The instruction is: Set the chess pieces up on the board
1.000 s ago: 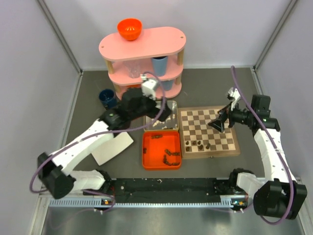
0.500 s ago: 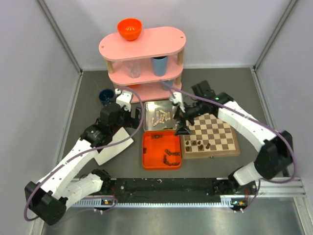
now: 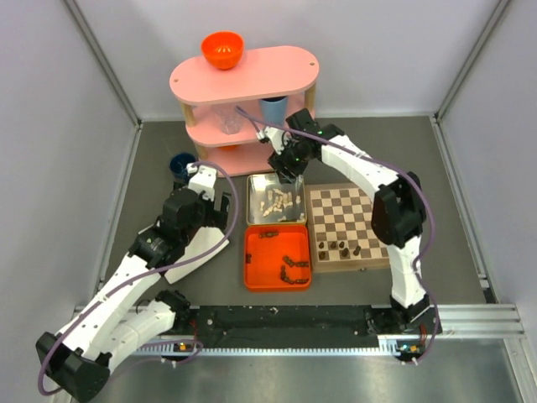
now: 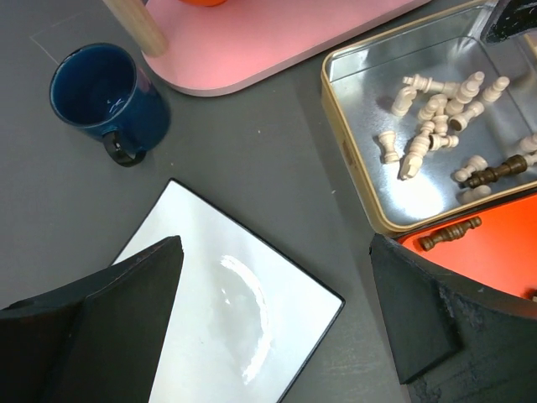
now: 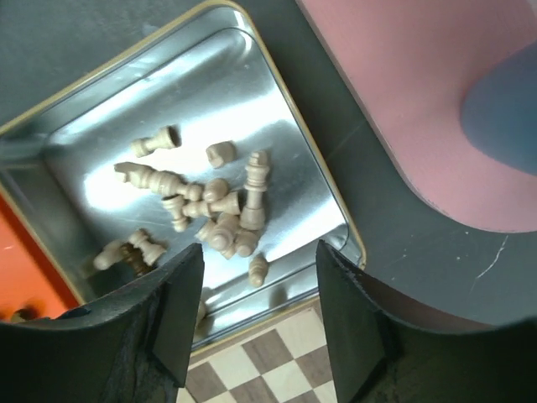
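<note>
We have few chess pieces point(image 3: 340, 248) on the board point(image 3: 361, 220), most in tin point(image 4: 369, 75) and tray point(image 3: 260, 260); left gripper point(image 4: 275, 252) and right gripper point(image 5: 260, 252) gape empty.

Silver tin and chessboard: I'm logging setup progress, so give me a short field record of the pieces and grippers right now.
tin: cream pieces lying loose, one dark piece among them
orange tray: dark pieces lying loose
board: a few dark figures near its front edge
right gripper: over the tin, jaws apart, holding nothing
left gripper: open over a white sheet, holding nothing
</note>
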`<state>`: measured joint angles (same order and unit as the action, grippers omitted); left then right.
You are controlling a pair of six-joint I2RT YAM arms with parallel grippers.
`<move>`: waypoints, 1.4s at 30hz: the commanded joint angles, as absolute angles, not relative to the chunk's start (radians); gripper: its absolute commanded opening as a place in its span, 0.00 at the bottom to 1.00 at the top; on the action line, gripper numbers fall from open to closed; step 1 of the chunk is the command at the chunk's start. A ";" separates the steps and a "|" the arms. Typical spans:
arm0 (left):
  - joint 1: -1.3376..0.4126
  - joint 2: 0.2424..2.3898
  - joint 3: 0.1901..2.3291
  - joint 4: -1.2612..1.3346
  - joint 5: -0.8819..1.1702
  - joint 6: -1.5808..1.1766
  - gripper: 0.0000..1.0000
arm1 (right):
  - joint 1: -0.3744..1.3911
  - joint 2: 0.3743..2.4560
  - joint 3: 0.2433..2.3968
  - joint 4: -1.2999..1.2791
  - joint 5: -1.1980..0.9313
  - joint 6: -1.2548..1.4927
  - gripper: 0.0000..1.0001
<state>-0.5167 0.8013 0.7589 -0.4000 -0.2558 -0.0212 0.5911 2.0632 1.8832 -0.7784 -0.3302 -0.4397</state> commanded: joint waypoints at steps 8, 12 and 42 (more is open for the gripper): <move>-0.508 0.741 0.729 -0.328 -0.318 0.028 0.97 | 0.621 2.186 2.002 -0.907 -0.307 -0.460 0.47; -0.506 0.739 0.732 -0.328 -0.308 0.028 0.97 | 0.644 2.201 1.993 -0.917 -0.311 -0.472 0.47; -0.505 0.724 0.730 -0.334 -0.295 0.026 0.97 | 0.667 2.171 2.023 -0.942 -0.302 -0.471 0.03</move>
